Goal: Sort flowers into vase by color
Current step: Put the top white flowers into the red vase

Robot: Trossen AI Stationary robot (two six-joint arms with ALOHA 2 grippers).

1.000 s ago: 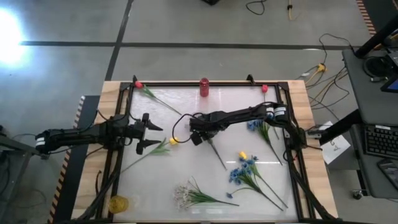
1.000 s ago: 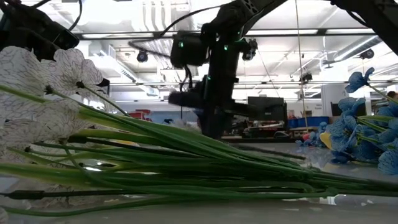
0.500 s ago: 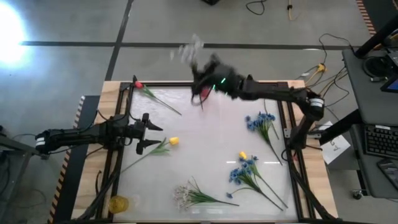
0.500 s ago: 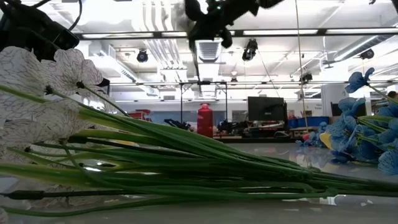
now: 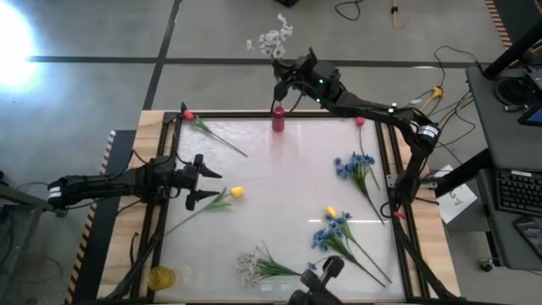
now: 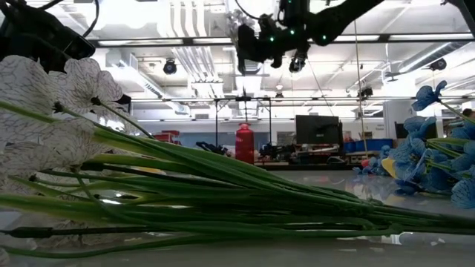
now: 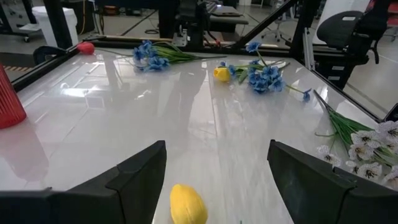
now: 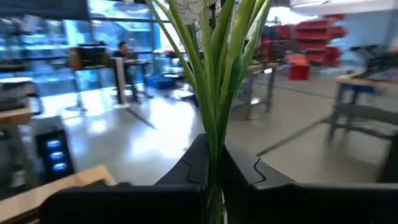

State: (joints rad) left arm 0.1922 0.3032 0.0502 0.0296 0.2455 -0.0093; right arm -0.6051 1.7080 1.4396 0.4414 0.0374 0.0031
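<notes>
We hold the white spray clamped in the right end effector, stems near upright, directly above the red vase at the bench's far edge; left end effector waits spread.

keyboard, floor cables, office chair

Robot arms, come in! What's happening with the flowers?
Right end effector shut on white flower spray, raised above red vase. Left end effector open, by yellow bud. Nothing blocking.
</notes>
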